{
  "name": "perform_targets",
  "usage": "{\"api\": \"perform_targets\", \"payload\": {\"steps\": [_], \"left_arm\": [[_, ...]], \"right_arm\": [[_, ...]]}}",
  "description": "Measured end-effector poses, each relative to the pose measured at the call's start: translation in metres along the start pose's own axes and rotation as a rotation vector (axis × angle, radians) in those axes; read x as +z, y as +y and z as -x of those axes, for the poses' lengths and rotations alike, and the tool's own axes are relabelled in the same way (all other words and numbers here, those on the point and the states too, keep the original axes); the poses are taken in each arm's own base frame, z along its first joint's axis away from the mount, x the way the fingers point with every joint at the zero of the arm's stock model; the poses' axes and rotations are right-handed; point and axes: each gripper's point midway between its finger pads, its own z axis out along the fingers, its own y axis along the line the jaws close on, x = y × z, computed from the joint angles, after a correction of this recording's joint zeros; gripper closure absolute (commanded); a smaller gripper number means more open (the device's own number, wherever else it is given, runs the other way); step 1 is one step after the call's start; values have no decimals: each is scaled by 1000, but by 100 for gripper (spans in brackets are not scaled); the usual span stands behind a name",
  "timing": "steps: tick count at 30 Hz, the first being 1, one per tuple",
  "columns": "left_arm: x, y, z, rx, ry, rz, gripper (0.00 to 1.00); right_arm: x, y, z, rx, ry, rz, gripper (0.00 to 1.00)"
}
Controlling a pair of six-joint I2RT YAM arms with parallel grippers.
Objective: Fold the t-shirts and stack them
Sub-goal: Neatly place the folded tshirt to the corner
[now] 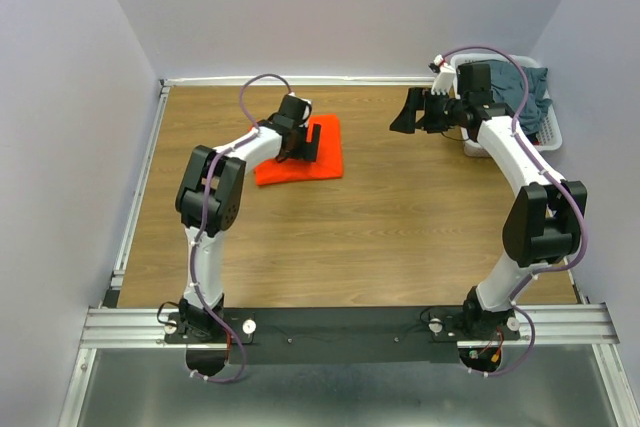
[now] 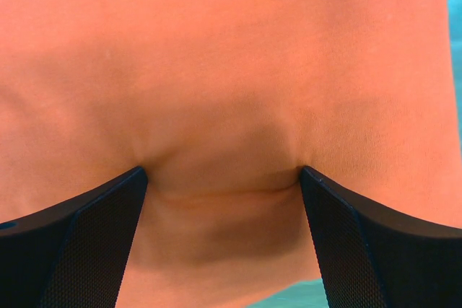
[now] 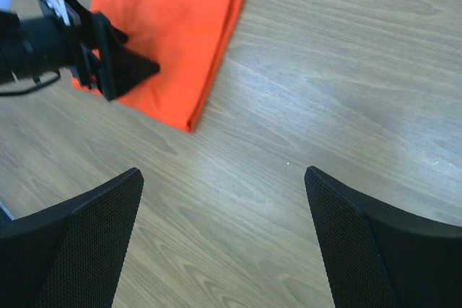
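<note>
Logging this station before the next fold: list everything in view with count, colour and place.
orange t-shirt: one, orange-red, folded on the table, left of centre.
dark t-shirts: heap, count unclear, blue-grey, in the basket.
basket: one, white, at the far right corner.
table: one, brown wood, under everything.
left gripper: one, black, open, fingertips pressing into the orange t-shirt.
right gripper: one, black, open and empty, above bare table near the basket.

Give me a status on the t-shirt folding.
Done: the orange t-shirt lies folded on the table. In hand: the open left gripper presses its fingers onto it; the right gripper hovers open, empty. Left: the blue-grey t-shirts, heaped in the white basket.
</note>
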Motion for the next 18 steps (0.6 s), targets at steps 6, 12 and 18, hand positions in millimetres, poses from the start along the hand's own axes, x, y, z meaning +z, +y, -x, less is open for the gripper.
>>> {"api": "perform_targets", "payload": {"steps": [6, 12, 18], "left_arm": [[-2, 49, 2, -33, 31, 54, 5], [4, 129, 19, -104, 59, 122, 4], [3, 194, 25, -135, 59, 179, 4]], "right_arm": [[-1, 0, -2, 3, 11, -4, 0], [-1, 0, -2, 3, 12, -5, 0], [-1, 0, -2, 3, 12, -5, 0]]}}
